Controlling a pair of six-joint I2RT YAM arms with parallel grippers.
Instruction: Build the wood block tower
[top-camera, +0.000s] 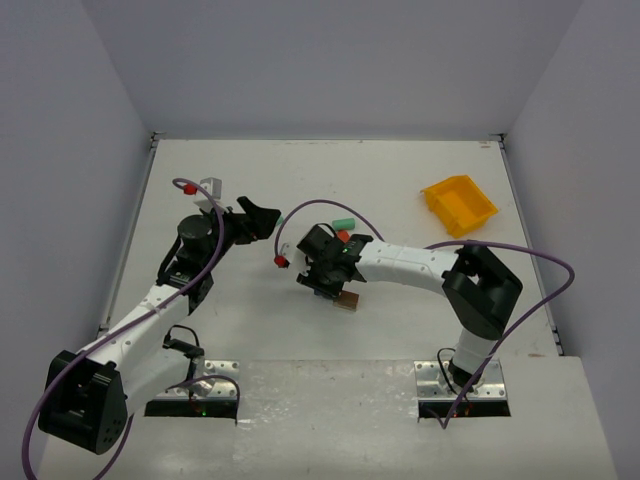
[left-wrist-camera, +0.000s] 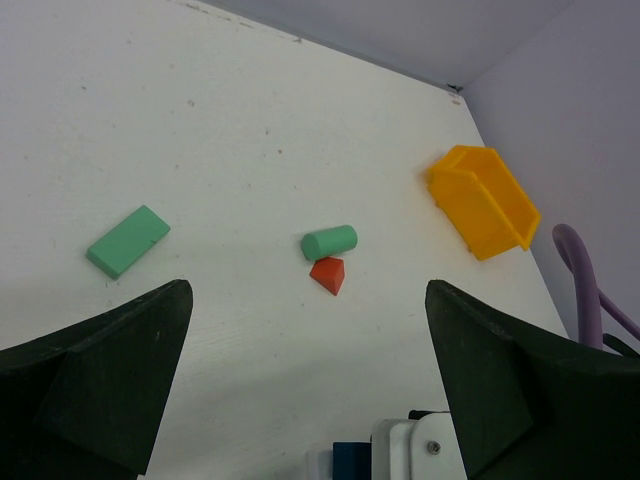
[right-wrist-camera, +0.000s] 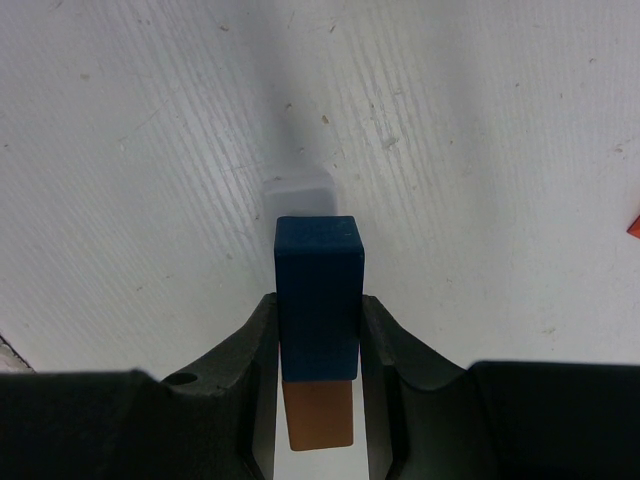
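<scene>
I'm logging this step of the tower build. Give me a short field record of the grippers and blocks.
left gripper: open, holding nothing
right gripper: shut on blue block
brown block: directly by the blue block, contact unclear
loose blocks: green slab; green cylinder beside red wedge
yellow bin: far right of the table

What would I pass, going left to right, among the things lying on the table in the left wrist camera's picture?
mint green flat block → mint green cylinder → yellow bin. The red wedge lies right under the cylinder in the picture, so it has no place of its own in the order.
</scene>
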